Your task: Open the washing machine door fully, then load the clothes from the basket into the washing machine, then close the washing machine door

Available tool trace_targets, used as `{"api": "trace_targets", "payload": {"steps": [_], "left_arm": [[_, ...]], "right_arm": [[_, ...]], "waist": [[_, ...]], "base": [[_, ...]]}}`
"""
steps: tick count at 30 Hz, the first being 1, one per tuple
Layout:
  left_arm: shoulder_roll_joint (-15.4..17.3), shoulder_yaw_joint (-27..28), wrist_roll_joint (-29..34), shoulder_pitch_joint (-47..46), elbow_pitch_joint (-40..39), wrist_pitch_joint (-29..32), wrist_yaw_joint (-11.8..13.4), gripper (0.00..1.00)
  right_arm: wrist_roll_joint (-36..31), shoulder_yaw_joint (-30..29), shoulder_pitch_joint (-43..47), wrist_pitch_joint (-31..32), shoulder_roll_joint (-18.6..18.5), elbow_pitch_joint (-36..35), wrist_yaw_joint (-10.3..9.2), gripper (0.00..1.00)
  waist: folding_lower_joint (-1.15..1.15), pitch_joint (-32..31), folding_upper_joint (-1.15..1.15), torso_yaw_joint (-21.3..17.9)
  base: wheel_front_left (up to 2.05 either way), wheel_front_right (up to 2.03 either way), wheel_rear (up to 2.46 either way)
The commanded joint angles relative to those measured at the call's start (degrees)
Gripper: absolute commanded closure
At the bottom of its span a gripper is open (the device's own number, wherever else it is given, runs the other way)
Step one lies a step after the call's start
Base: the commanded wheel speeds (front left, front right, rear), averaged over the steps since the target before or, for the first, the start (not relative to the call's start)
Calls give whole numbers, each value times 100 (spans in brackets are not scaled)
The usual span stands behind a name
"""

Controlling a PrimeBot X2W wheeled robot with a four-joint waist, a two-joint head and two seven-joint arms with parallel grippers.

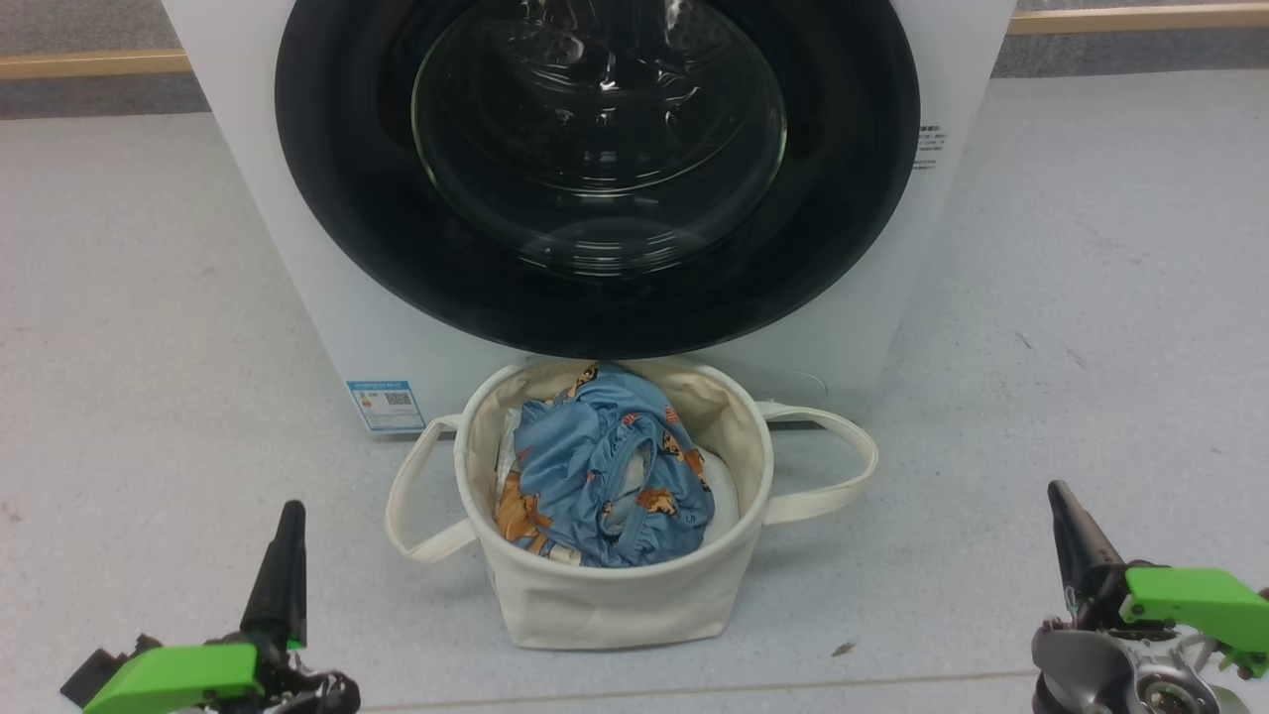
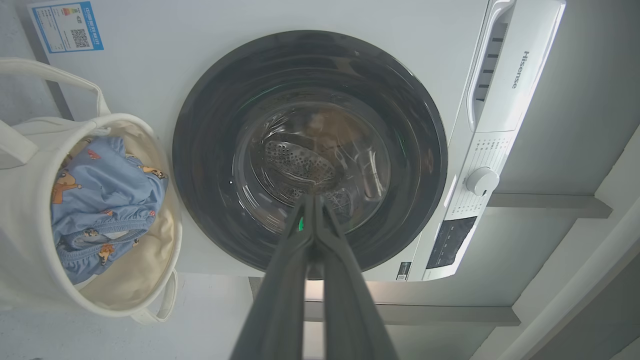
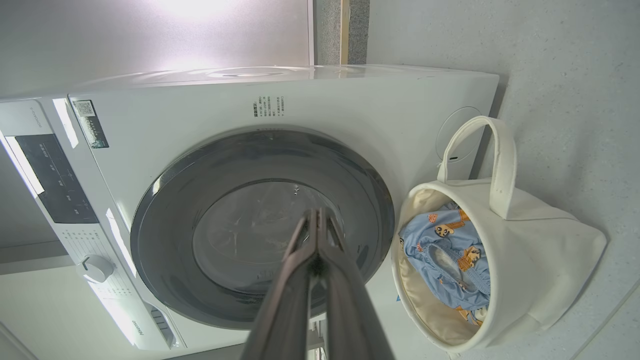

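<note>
The white washing machine [image 1: 297,258] stands straight ahead on the floor. Its big round black door [image 1: 337,198] with the domed glass bowl lies shut flat against the front. Right before it sits the cream canvas basket [image 1: 615,595] with blue clothes [image 1: 595,466] printed with orange animals heaped inside. My left gripper [image 1: 290,511] is at the lower left and my right gripper [image 1: 1057,491] at the lower right, both shut on nothing and well short of basket and machine. The left wrist view has the door [image 2: 210,150], basket [image 2: 20,240] and clothes [image 2: 105,190]; the right wrist view has the door [image 3: 165,225] and basket [image 3: 540,250].
Pale grey speckled floor spreads to both sides of the machine. A wooden skirting strip [image 1: 89,64] runs along the wall behind it. The basket's two loop handles [image 1: 838,466] stick out sideways. The control panel with a dial [image 2: 481,181] sits at the machine's top.
</note>
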Motion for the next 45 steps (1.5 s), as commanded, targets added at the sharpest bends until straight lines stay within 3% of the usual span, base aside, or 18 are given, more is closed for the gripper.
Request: {"api": "trace_targets", "payload": {"steps": [1, 45], "left_arm": [[35, 196, 65, -167, -159, 38, -48, 100], [32, 200, 68, -167, -159, 41, -48, 100]], "right_arm": [[-19, 76, -104, 31, -33, -158, 1, 100], [-20, 75, -104, 32, -31, -158, 1, 100]], "waist": [[0, 0, 0, 0], [0, 0, 0, 0]], "base": [[0, 0, 0], [0, 0, 0]]}}
